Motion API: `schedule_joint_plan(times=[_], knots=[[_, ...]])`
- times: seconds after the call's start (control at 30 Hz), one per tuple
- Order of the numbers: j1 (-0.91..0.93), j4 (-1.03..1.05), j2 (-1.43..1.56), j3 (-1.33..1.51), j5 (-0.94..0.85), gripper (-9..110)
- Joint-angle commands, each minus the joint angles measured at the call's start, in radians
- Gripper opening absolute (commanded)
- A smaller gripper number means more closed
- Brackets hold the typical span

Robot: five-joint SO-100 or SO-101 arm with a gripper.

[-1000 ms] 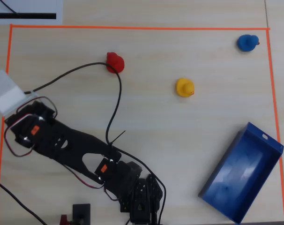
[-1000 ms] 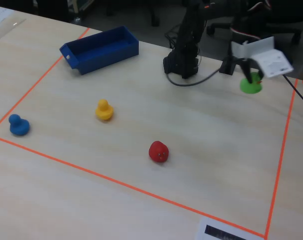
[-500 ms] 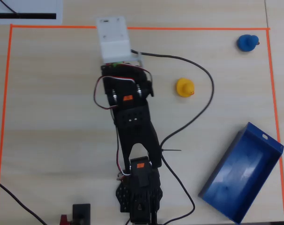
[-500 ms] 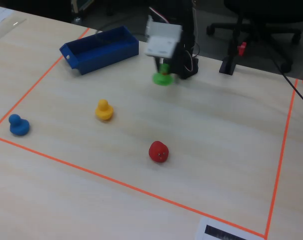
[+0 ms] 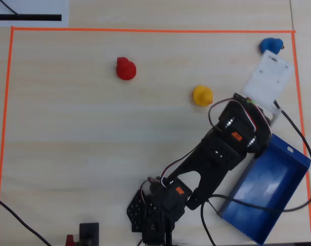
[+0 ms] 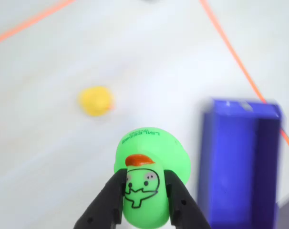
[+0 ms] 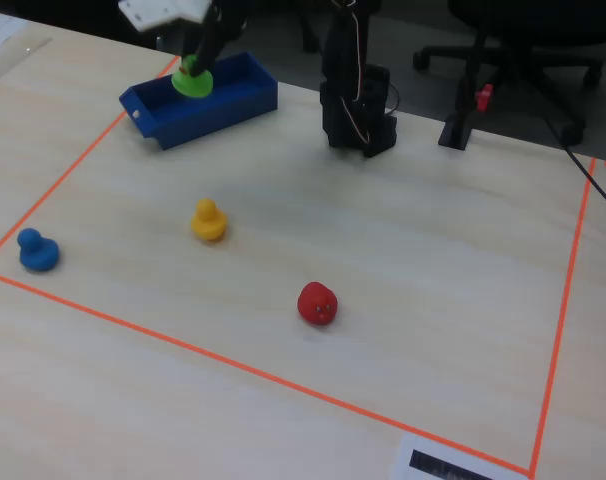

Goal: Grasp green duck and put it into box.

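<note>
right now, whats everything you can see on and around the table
green duck: 1, lime green, held in the gripper above the table near the box
box: 1, dark blue, lower right in the overhead view
yellow duck: 1, yellow, mid table
blue duck: 1, blue, by the tape corner
red toy: 1, red, upper left of the overhead view
tape border: 1, orange, around the work area
gripper: 1, black, shut on the green duck

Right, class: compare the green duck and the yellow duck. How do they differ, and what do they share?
The green duck is lime green; the yellow duck is yellow. The green duck is pinched in the gripper and held in the air near the box; the yellow duck sits free on the table. Both are small rounded toy ducks.
</note>
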State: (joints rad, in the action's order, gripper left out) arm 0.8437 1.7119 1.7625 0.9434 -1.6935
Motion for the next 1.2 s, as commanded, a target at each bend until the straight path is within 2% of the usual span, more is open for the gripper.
schedule_joint_plan(times=[0.0, 0.2, 0.43, 0.63, 0.83, 1.17], knots=[[0.222, 0.003, 0.051, 0.018, -0.041, 0], [0.448, -0.057, 0.023, 0.089, -0.075, 0], [0.569, -0.241, -0.04, 0.21, -0.086, 0], [0.6, -0.42, -0.086, 0.339, -0.089, 0], [0.594, -0.491, -0.11, 0.457, -0.089, 0], [0.592, -0.781, -0.097, 0.782, -0.104, 0]])
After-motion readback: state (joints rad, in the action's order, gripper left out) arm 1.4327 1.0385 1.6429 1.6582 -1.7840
